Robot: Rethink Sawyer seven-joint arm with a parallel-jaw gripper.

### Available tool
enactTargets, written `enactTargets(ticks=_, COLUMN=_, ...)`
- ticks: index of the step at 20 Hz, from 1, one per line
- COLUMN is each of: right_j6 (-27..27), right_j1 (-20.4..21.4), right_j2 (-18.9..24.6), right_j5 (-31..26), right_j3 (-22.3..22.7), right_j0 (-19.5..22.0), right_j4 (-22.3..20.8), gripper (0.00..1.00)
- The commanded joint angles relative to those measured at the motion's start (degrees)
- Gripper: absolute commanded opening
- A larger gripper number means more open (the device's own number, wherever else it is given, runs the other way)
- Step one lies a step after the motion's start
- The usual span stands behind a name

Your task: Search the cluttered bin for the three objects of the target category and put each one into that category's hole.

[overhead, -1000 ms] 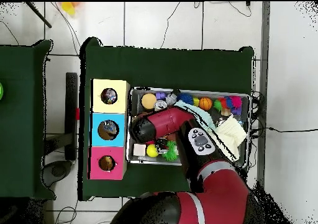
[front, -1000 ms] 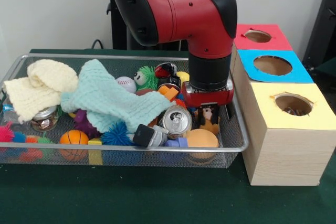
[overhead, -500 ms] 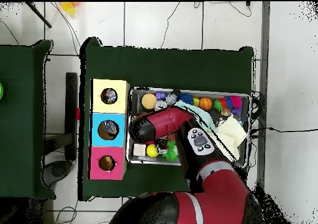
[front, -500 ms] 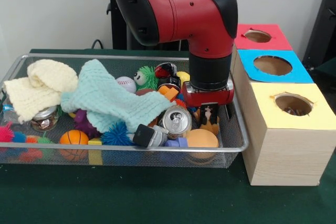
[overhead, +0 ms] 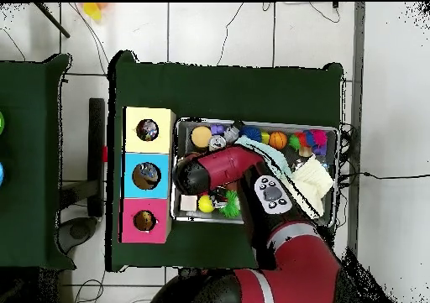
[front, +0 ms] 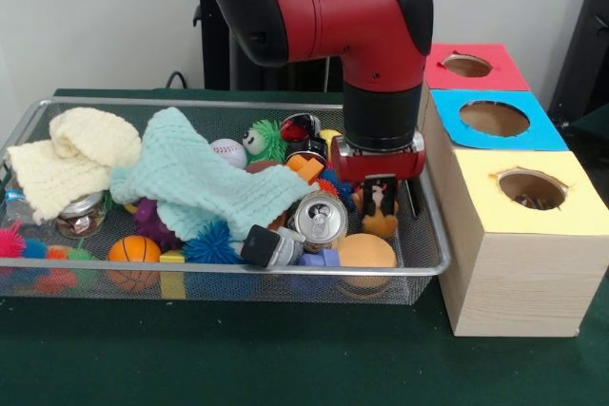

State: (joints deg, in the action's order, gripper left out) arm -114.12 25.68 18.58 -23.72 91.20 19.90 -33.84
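Observation:
My gripper (front: 380,199) hangs over the right end of the wire bin (front: 238,273), shut on a small orange and brown toy figure (front: 381,222) held low among the clutter. Right of the bin stand three wooden boxes with holes: yellow (front: 531,188) nearest, blue (front: 494,118) in the middle, red (front: 466,65) farthest. In the overhead view the arm's wrist (overhead: 191,175) covers the gripper, beside the blue box (overhead: 146,175).
The bin holds a mint cloth (front: 195,183), a cream cloth (front: 71,154), a soda can (front: 320,218), an orange ball (front: 366,252), a baseball (front: 228,151), a small basketball (front: 133,250), a glass jar (front: 81,216) and spiky balls. The bin's right rim lies close to the gripper.
The arm has risen a little, and the toy figure is still down with the gripper among the clutter.

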Motion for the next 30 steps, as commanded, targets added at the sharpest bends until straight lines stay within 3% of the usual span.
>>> enactTargets(ticks=1, right_j6=-0.83, right_j1=7.64, right_j2=3.54, right_j5=-2.70, right_j3=6.80, right_j0=3.47, right_j4=4.14, gripper=0.00)
enactTargets(ticks=12, right_j6=0.14, right_j1=10.98, right_j2=4.80, right_j5=-2.30, right_j3=11.33, right_j0=5.18, right_j4=6.66, gripper=0.00)
enactTargets(ticks=23, right_j6=0.20, right_j1=25.78, right_j2=4.51, right_j5=-9.08, right_j3=20.20, right_j0=3.30, right_j4=12.87, gripper=0.00)
enactTargets(ticks=30, right_j6=0.44, right_j1=29.19, right_j2=4.93, right_j5=-10.82, right_j3=22.71, right_j0=2.40, right_j4=16.15, gripper=0.00)
